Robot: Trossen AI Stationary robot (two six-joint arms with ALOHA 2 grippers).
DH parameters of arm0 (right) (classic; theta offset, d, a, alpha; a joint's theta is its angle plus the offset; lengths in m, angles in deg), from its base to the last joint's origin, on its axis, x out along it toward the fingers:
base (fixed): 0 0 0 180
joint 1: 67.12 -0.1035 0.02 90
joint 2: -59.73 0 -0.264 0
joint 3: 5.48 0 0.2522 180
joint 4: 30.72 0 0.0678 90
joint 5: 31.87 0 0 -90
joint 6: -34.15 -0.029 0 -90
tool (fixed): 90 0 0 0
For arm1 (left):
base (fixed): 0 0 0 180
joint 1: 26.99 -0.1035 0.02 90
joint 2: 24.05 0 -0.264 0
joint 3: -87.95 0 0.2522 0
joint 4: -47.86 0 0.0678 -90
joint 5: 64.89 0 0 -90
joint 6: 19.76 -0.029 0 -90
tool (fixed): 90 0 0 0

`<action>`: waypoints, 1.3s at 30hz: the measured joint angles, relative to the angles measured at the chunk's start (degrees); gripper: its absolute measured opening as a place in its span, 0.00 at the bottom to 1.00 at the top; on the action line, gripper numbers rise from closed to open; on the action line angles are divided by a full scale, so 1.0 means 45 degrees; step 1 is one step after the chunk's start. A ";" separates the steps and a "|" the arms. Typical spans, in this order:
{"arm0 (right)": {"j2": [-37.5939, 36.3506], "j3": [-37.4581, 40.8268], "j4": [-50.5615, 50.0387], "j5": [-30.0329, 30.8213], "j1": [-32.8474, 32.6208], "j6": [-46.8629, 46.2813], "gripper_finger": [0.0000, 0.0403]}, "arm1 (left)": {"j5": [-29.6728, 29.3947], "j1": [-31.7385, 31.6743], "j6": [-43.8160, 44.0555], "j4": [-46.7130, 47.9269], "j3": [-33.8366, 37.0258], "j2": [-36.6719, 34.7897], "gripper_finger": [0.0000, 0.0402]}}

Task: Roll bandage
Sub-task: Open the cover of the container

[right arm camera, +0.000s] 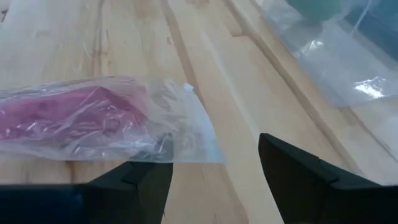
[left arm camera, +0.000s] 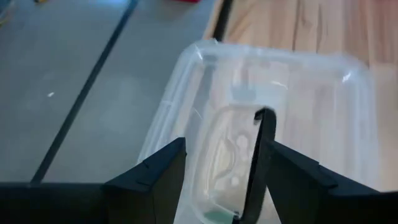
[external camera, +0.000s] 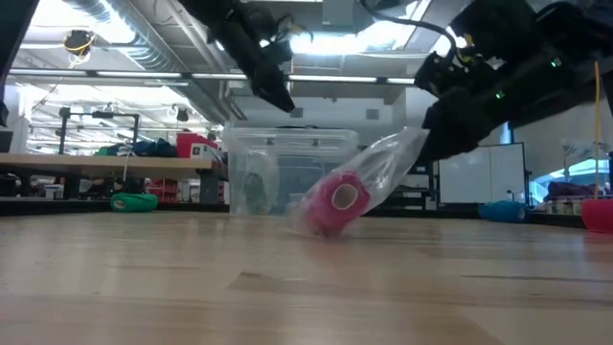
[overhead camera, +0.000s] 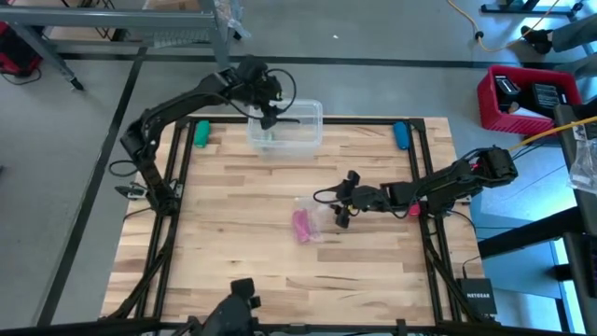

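Note:
The bandage (overhead camera: pixel 301 224) is a small pink roll lying on its side at mid-table, still inside a clear plastic wrapper (external camera: pixel 383 168). The roll's end (external camera: pixel 337 199) faces the near edge in the low view, and the wrapper's loose end rises toward my right gripper (overhead camera: pixel 342 200). That gripper stands open just right of the roll, with bare wood between its fingers (right arm camera: pixel 214 152). My left gripper (overhead camera: pixel 271 119) hangs open over the clear bin (overhead camera: pixel 308 114) at the table's far edge, fingers apart above the bin's inside (left arm camera: pixel 221 134). My right gripper has the wrapper's loose end (right arm camera: pixel 180 140) right beside one finger (right arm camera: pixel 146 177). I cannot tell whether that finger touches the plastic. Nothing lies between the two fingers. My left gripper has a thin black strip against its right finger.
Something crumpled and clear (left arm camera: pixel 227 158) lies on the bin's floor. A green roll (overhead camera: pixel 201 133) sits at the far left and a blue one (overhead camera: pixel 401 135) at the far right. A small red object (overhead camera: pixel 413 211) lies under my right arm. Bare wood stretches toward the near edge.

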 joint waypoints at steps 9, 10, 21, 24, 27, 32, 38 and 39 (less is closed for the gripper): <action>0.0000 0.0289 0.0226 0.0053 -0.0005 -0.0353 0.59 | 0.1234 0.0036 -0.0863 0.0030 0.0000 0.0493 0.49; 0.0001 0.0289 0.0219 0.0053 -0.0005 -0.0354 0.59 | 0.1189 0.0041 -0.0912 0.0078 0.0000 0.0585 0.49; 0.0002 0.0289 0.0200 0.0068 -0.0005 -0.0372 0.59 | 0.0940 0.0022 -0.1119 0.0295 0.0019 0.1680 0.47; 0.0000 0.0288 0.0200 0.0073 -0.0005 -0.0372 0.59 | 0.0715 0.0032 -0.1162 0.0295 0.0019 0.1677 0.39; 0.0000 0.0284 0.0200 0.0073 -0.0005 -0.0372 0.59 | 0.0407 0.0024 -0.1425 0.0330 0.0019 0.1677 0.26; 0.0002 0.0284 0.0200 0.0073 -0.0005 -0.0367 0.59 | 0.0316 0.0069 -0.1486 0.0325 -0.0032 0.1654 0.06; 0.0001 0.0284 0.0181 0.0073 -0.0005 -0.0339 0.59 | -0.0721 0.0457 -0.1454 0.0745 -0.0620 0.1653 0.07; 0.0000 0.0284 0.0176 0.0073 -0.0005 -0.0315 0.59 | -0.0990 0.0553 -0.1450 0.0854 -0.0841 0.1653 0.07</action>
